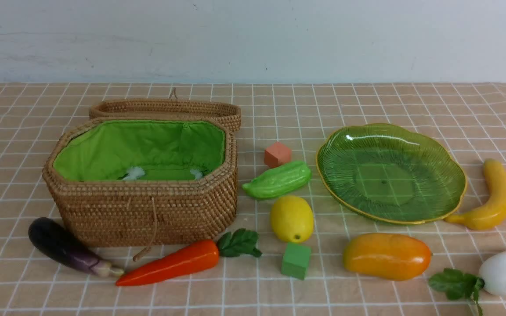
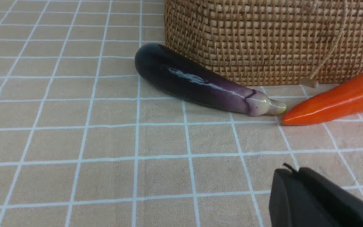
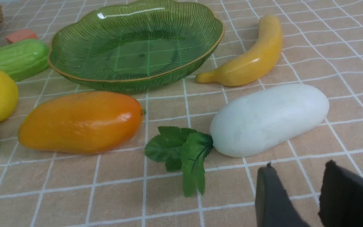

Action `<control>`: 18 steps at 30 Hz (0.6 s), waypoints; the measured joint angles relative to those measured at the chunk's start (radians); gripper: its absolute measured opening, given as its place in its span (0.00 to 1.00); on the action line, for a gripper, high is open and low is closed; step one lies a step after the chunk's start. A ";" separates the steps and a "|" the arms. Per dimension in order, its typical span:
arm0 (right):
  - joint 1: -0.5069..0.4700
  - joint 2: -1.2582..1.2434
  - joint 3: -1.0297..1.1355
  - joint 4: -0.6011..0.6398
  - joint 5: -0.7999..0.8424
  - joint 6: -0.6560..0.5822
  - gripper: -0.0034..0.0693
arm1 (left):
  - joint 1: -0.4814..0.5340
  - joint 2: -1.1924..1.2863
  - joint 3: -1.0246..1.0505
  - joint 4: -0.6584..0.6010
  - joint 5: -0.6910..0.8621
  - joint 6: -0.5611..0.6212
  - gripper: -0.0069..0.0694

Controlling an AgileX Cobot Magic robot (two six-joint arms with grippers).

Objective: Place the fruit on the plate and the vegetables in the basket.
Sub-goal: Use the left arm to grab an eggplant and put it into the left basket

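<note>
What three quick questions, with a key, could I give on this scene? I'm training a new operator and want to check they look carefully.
1. True or false: the plate already holds a piece of fruit.
2. Which lies nearer the basket: the eggplant or the banana?
3. Fill in the blank: the right arm's fingers stand ____, with nothing between them.

Key: 1 false; 2 the eggplant; 3 apart.
</note>
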 joint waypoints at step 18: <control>0.000 0.000 0.000 0.000 0.000 0.000 0.38 | 0.000 0.000 0.000 0.002 0.000 -0.001 0.13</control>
